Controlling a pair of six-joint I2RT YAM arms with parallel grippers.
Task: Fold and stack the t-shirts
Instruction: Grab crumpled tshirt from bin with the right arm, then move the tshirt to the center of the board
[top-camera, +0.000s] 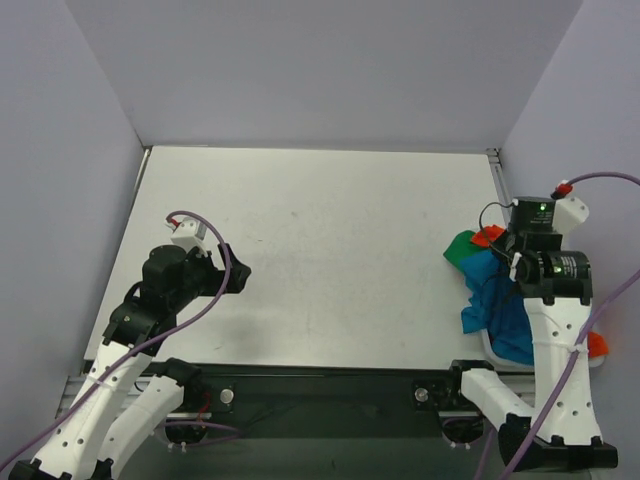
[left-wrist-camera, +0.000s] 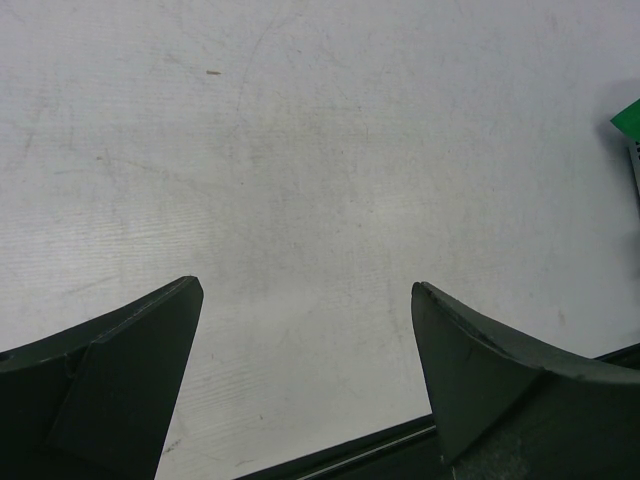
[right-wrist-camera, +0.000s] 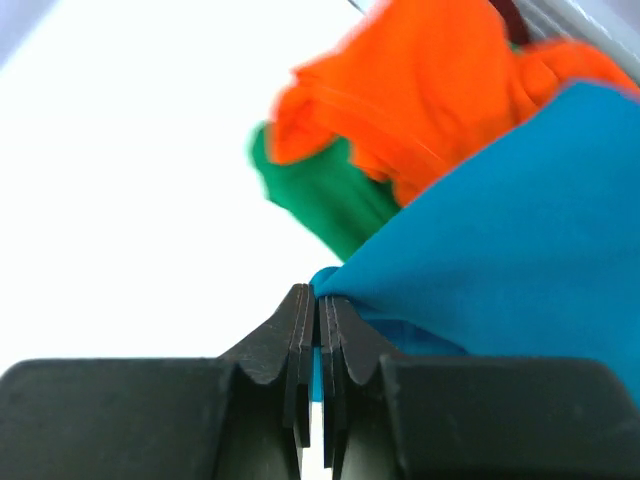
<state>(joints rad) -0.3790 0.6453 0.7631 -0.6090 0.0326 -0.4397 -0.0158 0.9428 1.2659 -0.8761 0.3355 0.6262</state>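
Right tool (right-wrist-camera: 318, 300): fingers together, clamped on a fold of the teal-blue t-shirt (right-wrist-camera: 520, 220). A thin strip of teal cloth shows between the two finger faces in the wrist view, and the cloth rises from the pinch up and to the right.

Teal-blue t-shirt, top view (top-camera: 497, 300): crumpled heap at the right edge of the bench (top-camera: 330, 240), directly under the right wrist. Its long axis runs far-to-near along that edge, ending near the bench's front rim. Collar and sleeves cannot be told apart.

Orange-red t-shirt (right-wrist-camera: 420, 90): bunched, touching the teal one on its far side; in the top view one small patch (top-camera: 489, 236) shows beside the wrist and another beyond the forearm. A hem seam crosses it diagonally.

Green t-shirt (right-wrist-camera: 320, 200): partly under the orange-red one, its free edge pointing left toward the bench centre (top-camera: 461, 248).

A green lamp (top-camera: 541, 210) is lit on the right wrist unit.

Left tool (left-wrist-camera: 305, 290): fingers wide apart, nothing between them, over bare scuffed bench (left-wrist-camera: 300, 130), well apart from the shirts. In the top view it sits at the left side (top-camera: 238, 278), pointing right. A purple cable (top-camera: 205, 222) loops over its wrist.
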